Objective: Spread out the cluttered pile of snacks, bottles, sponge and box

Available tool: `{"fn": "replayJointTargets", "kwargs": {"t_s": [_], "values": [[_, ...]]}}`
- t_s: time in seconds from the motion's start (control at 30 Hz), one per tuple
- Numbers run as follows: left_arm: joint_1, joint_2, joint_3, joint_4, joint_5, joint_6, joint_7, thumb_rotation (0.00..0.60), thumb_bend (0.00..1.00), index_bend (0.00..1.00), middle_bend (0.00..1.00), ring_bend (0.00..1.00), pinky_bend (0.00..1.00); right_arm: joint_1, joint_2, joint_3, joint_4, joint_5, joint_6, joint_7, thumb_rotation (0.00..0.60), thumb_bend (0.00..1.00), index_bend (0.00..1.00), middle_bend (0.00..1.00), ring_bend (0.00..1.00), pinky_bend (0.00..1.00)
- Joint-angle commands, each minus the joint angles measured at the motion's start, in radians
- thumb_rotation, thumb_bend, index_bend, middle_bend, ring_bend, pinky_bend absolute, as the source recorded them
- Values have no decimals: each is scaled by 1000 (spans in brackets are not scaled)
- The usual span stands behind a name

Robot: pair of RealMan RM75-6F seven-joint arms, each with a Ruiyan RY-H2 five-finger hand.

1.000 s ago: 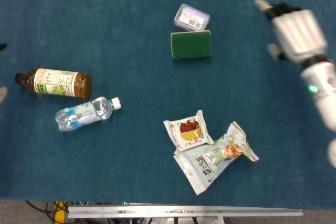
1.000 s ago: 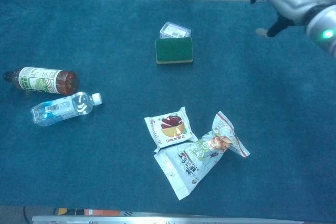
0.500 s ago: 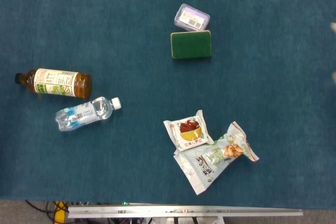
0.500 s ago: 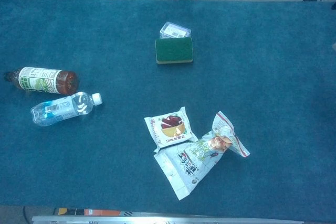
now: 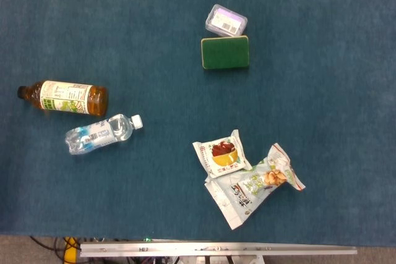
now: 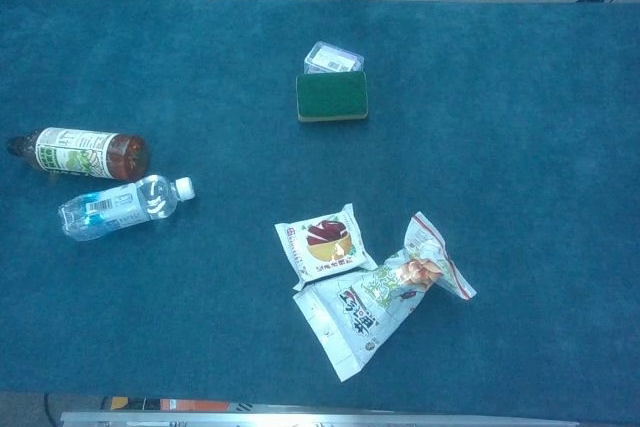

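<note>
Neither hand was in view. The two snack bags [image 5: 247,180] lay overlapping near the table's [image 5: 334,103] front edge; light, crinkly, probably slippery, best pinched at a sealed edge.

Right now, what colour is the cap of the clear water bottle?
White. The cap of the water bottle shows best in the head view.

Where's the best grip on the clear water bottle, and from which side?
Likely the labelled mid-body of the clear water bottle, from straight above. It lies on its side on the table, white cap toward the snacks, so fingers can close across its width. The brown tea bottle lies apart just behind it; keeping nearer the cap end leaves more room.
</note>
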Motion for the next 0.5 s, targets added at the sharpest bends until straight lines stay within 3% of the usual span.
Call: {"fn": "replayJointTargets", "kwargs": {"t_s": [0.03,0.5], "values": [[7,0,-1,-2,-2,5,2,600,257,144,127,77,232,-12,2,13,10,-9,-18,11,600,263,66,288,230,382],[12,-5,-15,-20,-3,-5,29,600,257,148,129,77,232,-60,-5,80,58,-35,-41,74,600,263,72,288,230,382]]}}
